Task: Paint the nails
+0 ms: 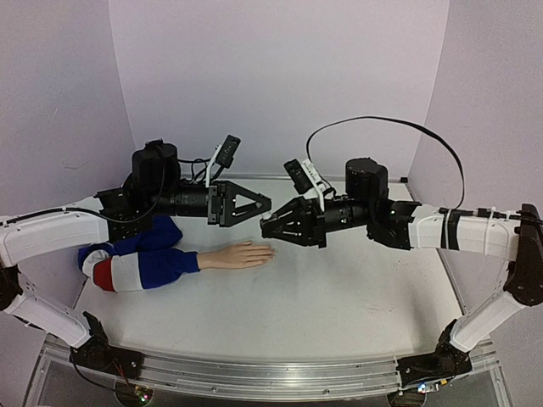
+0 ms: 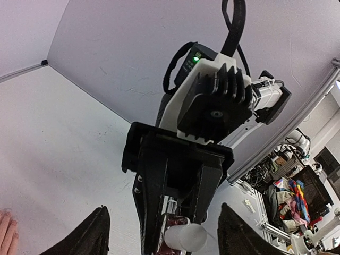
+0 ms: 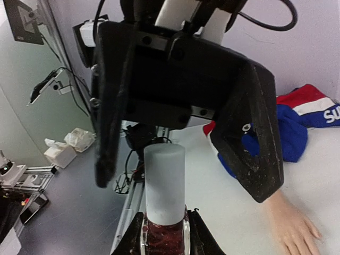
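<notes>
The right gripper (image 1: 267,227) pinches a small glass bottle of dark red polish (image 3: 164,236), its white cylindrical cap (image 3: 165,183) between the spread fingers of the left gripper (image 1: 265,204), untouched. The peach mannequin hand (image 1: 240,255) (blue, white and red striped sleeve (image 1: 140,263)) lies flat on the white table (image 1: 339,297) nearby, its nails (image 1: 270,251) too small to make out.

Nails (image 1: 269,252) tiny, facing up (mannequin hand (image 1: 240,255) flat, palm down).
</notes>
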Controlling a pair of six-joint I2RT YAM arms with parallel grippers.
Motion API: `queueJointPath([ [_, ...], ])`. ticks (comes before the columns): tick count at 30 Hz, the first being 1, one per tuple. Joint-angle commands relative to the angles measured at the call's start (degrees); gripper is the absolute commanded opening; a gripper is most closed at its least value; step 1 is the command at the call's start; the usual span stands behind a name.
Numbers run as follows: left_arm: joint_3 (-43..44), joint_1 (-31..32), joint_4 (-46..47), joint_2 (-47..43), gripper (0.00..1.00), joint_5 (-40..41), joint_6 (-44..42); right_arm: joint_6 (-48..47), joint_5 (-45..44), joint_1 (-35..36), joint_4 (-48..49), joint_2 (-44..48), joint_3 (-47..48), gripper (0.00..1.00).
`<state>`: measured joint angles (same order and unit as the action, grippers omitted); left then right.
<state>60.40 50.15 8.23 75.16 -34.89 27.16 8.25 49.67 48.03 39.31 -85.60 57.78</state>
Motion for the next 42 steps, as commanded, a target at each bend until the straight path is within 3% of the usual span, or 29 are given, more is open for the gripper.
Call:
queueJointPath([
  [1,0.1,-0.2,6.5,-1.3,0.65,-4.1,1.2,3.7,9.1,0.2,4.5,-1.3,3.9,0.00],
  [7,0.0,0.1,6.5,-0.9,0.43,-4.6,1.1,5.0,6.0,0.1,6.9,-1.7,3.3,0.00],
  [13,-0.7,0.9,6.3,-0.8,0.32,-1.8,-0.7,4.8,-2.8,0.2,8.2,-0.2,1.3,0.00],
  [16,-1.1,1.1,6.0,-0.4,0.21,0.3,-1.0,4.2,-9.4,0.2,8.3,0.2,0.6,0.00],
  [19,-1.5,1.1,4.7,-0.8,0.12,4.5,-1.3,2.1,-27.9,1.2,5.9,1.4,-0.3,0.00],
  [21,-1.4,1.1,2.6,-1.1,0.09,8.0,-1.8,-0.4,-48.2,4.4,3.8,2.0,-0.7,0.00],
  [22,-1.2,1.1,1.3,-1.2,0.06,9.8,-1.9,-2.8,-62.5,7.3,3.5,1.9,-0.5,0.00],
  [24,-0.7,1.1,-1.0,-1.1,0.04,13.5,-1.7,-10.4,-85.8,14.4,8.5,0.2,-0.7,0.00],
  [27,0.0,1.0,-2.9,-0.6,0.02,16.4,-1.2,-19.5,-97.7,18.3,17.1,-3.8,0.5,0.00],
  [31,1.3,1.0,-4.2,0.3,0.01,16.1,-1.0,-21.7,-94.9,18.8,18.2,-7.6,2.7,0.00],
  [35,1.3,0.9,-4.8,0.3,0.07,15.4,-0.8,-21.2,-78.1,17.9,15.5,-5.7,0.9,0.00],
  [39,2.1,-0.2,-5.0,0.2,0.22,12.1,0.5,-16.4,-53.6,13.6,5.2,-3.6,2.5,0.00],
  [42,2.4,-0.6,-5.0,-0.7,0.44,9.7,0.5,-11.1,-36.6,8.8,2.5,-1.5,2.1,0.00],
])
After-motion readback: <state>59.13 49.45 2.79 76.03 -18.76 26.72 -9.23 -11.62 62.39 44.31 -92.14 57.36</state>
